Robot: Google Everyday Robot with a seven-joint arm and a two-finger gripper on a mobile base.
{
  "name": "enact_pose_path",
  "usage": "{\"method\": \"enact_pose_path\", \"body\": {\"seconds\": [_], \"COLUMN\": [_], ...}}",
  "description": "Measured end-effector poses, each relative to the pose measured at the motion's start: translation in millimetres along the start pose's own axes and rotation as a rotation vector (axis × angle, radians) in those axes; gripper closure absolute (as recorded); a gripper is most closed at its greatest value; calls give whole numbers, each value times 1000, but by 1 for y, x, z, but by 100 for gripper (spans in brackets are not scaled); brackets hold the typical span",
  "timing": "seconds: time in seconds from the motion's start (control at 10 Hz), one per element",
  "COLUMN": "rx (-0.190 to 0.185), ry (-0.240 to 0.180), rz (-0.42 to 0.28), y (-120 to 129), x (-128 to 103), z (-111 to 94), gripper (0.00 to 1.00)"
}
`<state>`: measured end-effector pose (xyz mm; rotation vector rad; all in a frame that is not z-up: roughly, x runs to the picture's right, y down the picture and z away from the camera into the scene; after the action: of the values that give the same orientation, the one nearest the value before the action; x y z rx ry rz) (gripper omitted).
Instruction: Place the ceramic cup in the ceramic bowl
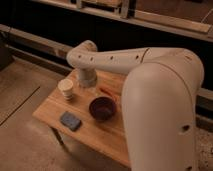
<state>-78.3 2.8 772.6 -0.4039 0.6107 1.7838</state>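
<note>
Camera view: cup and bowl on one wooden table, gripper above it

Item 1. Small cream-white cylindrical ceramic cup: stands upright on the table near its far left corner, free of any grasp and well outside the bowl.

Item 2. Round dark maroon-brown ceramic bowl: sits upright near the middle of the table, to the right of the cup and nearer the camera, apart from it. Nothing can be made out in its dark interior.

Item 3. Gripper: hangs at the end of a downturned wrist, well above the far part of the table, just right of the cup and behind the bowl. Whether it is spread or pressed together cannot be told.

Item 4. Large white robot arm: reaches in from the right foreground, runs leftward over the table and bends down at a rounded joint.

Item 5. Flat blue-grey rectangular block: lies near the front left edge, in front of the cup.

Item 6. Thin reddish object: lies just behind the bowl; its kind is unclear.

Item 7. Light wooden table: bears items 1, 2, 5 and 6.
</note>
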Motion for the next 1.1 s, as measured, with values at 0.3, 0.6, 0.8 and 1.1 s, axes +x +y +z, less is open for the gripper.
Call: {"method": "enact_pose_path", "body": {"seconds": [0.3, 0.6, 0.8, 1.1], "rx": [51, 46, -66, -171], "ry": [-22, -36, -19, 50], "rz": [-53, -101, -137, -149], "y": [15, 43, 77, 96], "x": [-30, -49, -54, -45], "z": [-27, -41, -36, -6], "gripper": [35, 35, 35, 35]}}
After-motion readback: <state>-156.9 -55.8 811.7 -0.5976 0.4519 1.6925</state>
